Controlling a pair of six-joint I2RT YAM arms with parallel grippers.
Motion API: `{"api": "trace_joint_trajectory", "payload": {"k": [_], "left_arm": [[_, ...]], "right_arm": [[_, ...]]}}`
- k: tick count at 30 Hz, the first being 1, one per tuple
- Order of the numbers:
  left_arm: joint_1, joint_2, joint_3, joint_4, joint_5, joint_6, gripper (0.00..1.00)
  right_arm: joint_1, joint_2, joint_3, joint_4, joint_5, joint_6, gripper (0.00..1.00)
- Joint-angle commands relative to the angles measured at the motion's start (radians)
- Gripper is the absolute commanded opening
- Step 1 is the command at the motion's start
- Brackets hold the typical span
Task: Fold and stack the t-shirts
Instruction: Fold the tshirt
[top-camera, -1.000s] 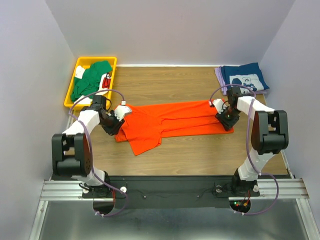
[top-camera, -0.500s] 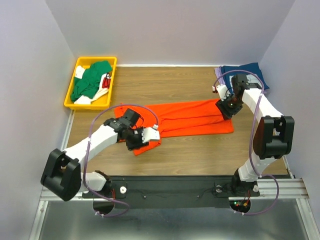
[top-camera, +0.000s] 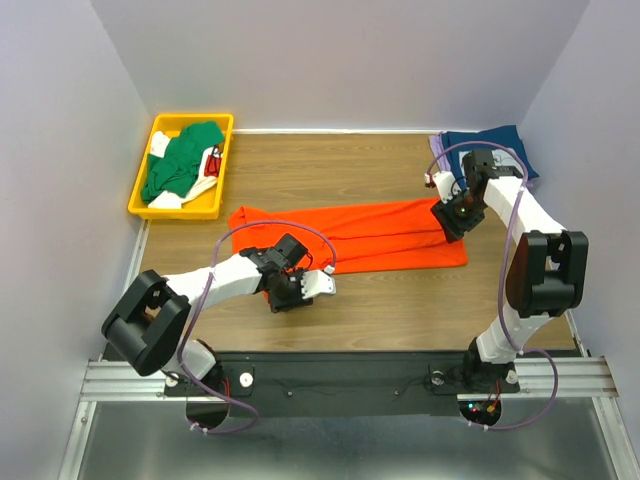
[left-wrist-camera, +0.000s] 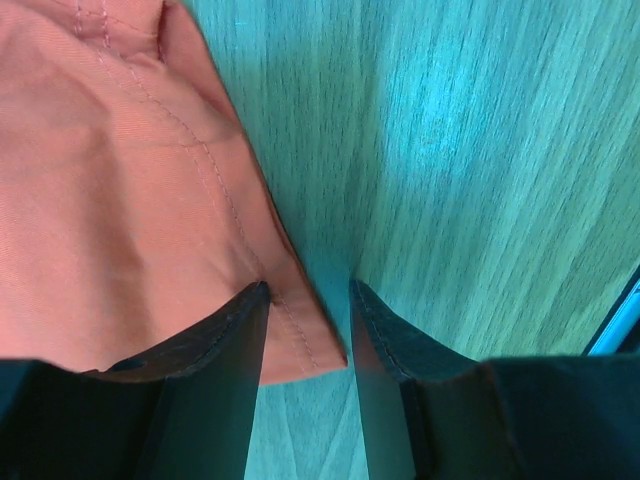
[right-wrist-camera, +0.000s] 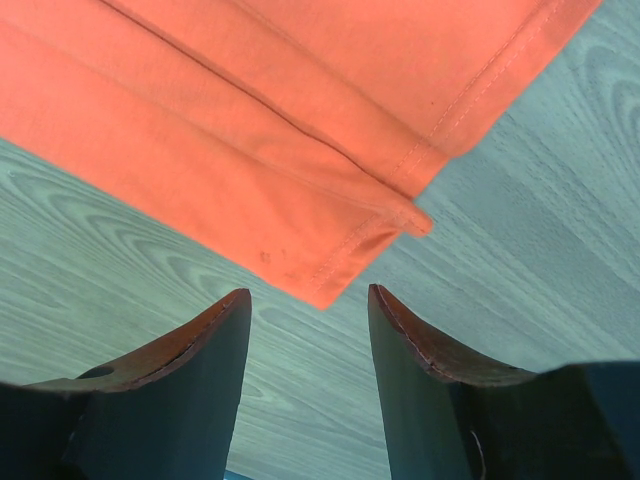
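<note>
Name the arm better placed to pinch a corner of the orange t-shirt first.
Probably left. The left gripper straddles a hem corner of the orange t-shirt well between its jaws; the right gripper is open with its corner barely reaching the jaw tips.

Top view: bright, even light from overhead. Shadows under the arms (top-camera: 520, 215) fall soft and short on the table (top-camera: 400, 300). Focus holds across the frame.

Left wrist view: heavy teal cast over the wood, with a pale glare patch upper right. The dark fingers (left-wrist-camera: 210, 390) are underexposed and soft at the bottom edge. Stitching on the orange t-shirt (left-wrist-camera: 110, 200) is crisp.

Right wrist view: same greenish cast, grain sharp. The inner faces of the fingers (right-wrist-camera: 190, 370) catch an orange glow.
</note>
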Motion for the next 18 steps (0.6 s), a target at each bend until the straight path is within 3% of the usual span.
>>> {"api": "trace_joint_trajectory", "payload": {"k": [1, 4, 5, 7, 14, 18], "left_arm": [[-0.006, 0.066, -0.038, 0.055, -0.046, -0.006, 0.45], [-0.006, 0.08, -0.026, 0.046, -0.059, 0.0, 0.27], [-0.006, 0.082, -0.021, 0.04, -0.063, 0.001, 0.12], [0.007, 0.068, 0.01, 0.012, -0.056, 0.013, 0.01], [0.105, 0.022, 0.252, -0.124, -0.025, 0.059, 0.0], [0.213, 0.071, 0.402, -0.161, -0.023, 0.124, 0.0]], "right_arm": [[-0.004, 0.01, 0.036, -0.013, 0.0, 0.007, 0.56], [-0.004, 0.013, 0.037, -0.013, -0.003, 0.007, 0.56], [-0.004, 0.015, 0.037, -0.013, -0.003, 0.005, 0.56], [-0.004, 0.017, 0.036, -0.013, -0.004, 0.002, 0.55], [-0.004, 0.023, 0.042, -0.012, -0.013, -0.005, 0.54], [-0.004, 0.041, 0.053, -0.012, -0.021, -0.005, 0.54]]}}
